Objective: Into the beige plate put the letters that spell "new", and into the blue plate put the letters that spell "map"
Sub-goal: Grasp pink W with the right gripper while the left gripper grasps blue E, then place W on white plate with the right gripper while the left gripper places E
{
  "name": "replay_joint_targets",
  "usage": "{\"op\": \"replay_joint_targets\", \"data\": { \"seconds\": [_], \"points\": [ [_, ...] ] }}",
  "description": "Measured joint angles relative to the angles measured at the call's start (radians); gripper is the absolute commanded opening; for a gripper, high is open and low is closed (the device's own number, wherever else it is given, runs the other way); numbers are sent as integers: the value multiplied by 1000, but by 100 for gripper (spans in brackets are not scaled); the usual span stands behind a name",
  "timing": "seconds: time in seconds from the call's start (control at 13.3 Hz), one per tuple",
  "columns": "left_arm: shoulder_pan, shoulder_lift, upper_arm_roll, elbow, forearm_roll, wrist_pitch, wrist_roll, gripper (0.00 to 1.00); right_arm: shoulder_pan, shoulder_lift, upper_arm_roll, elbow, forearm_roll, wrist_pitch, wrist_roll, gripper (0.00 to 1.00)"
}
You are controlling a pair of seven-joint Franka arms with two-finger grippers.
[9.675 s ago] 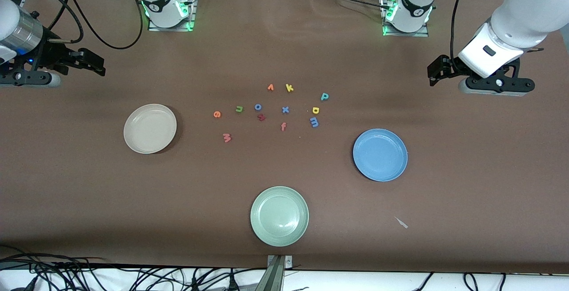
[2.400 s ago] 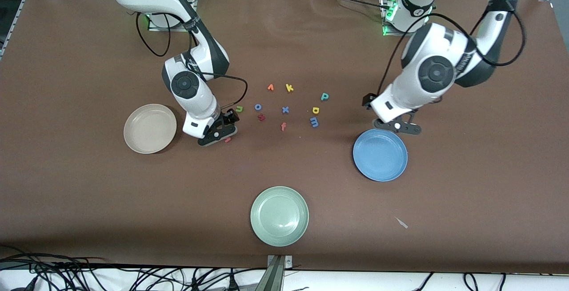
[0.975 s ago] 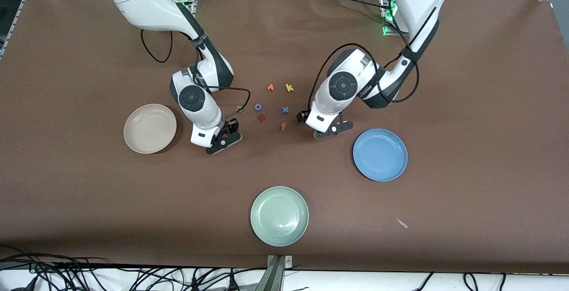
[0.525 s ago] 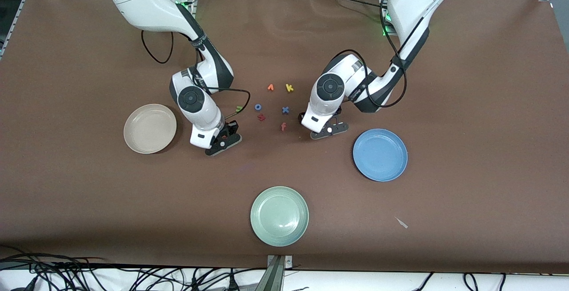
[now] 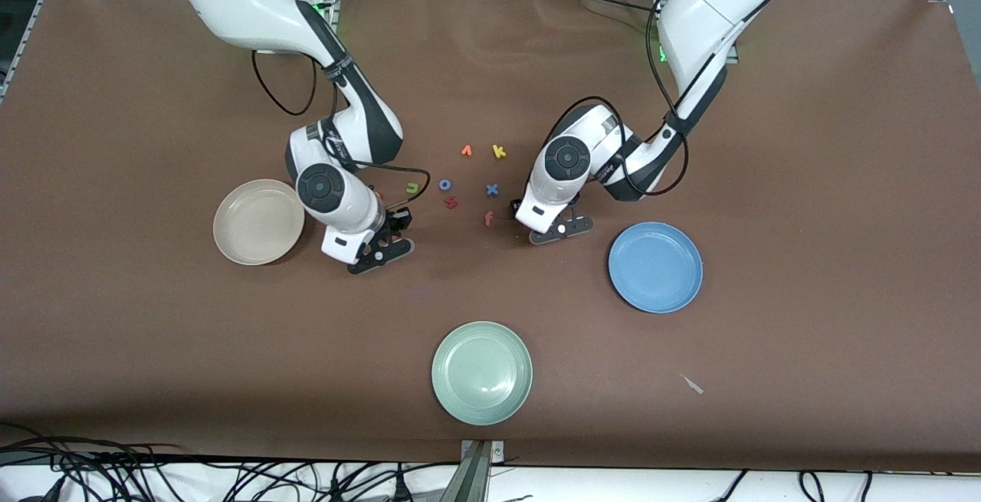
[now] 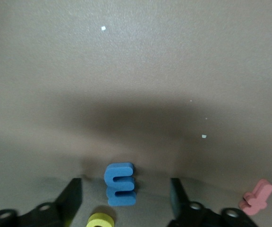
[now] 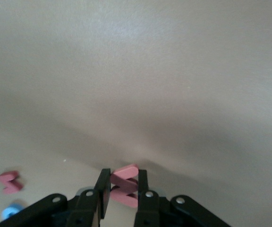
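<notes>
My right gripper (image 5: 377, 247) (image 7: 124, 183) is shut on the pinkish-red w (image 7: 125, 173), low over the table beside the beige plate (image 5: 245, 230). My left gripper (image 5: 552, 228) (image 6: 125, 198) is down at the table, open, its fingers (image 6: 72, 201) on either side of the blue m (image 6: 121, 183) with a gap on each side. The yellow a (image 6: 99, 221) lies just by the m. The green n (image 5: 415, 188) lies by the right arm. The blue plate (image 5: 667, 280) holds nothing. The e and the p are hidden by the arms.
In the middle lie the orange v (image 5: 466, 151), yellow k (image 5: 499, 152), blue o (image 5: 445, 185), dark red letter (image 5: 451, 201), blue x (image 5: 492, 190) and a reddish f (image 5: 488, 218) (image 6: 256, 197). A pale green plate (image 5: 481, 372) sits nearest the front camera.
The right gripper has shut on the w and moved a long way toward the beige plate. The left gripper has come down around the m and its fingers have drawn closer together.
</notes>
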Motion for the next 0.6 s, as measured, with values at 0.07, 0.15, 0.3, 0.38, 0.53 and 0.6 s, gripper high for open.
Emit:
{"op": "replay_joint_targets", "data": {
  "seconds": [0.07,0.15,0.3,0.38,0.53,0.6],
  "points": [
    [0,1,0,0,0,0,0,40,-2,-10,-13,8,8,-33,0,9],
    [0,0,0,1,0,0,0,28,-5,-21,-29,13,10,-67,0,9],
    [1,-5,1,0,22,-1,0,20,-8,-47,-72,14,11,-143,-1,9],
    [1,-5,1,0,35,-1,0,13,-10,-60,-93,14,11,-185,-2,9],
    [2,-6,1,1,41,-3,0,2,-12,-83,-132,13,11,-246,-3,9],
    [2,-6,3,2,43,-6,0,2,-12,-94,-146,11,11,-259,-4,9]
  ]
}}
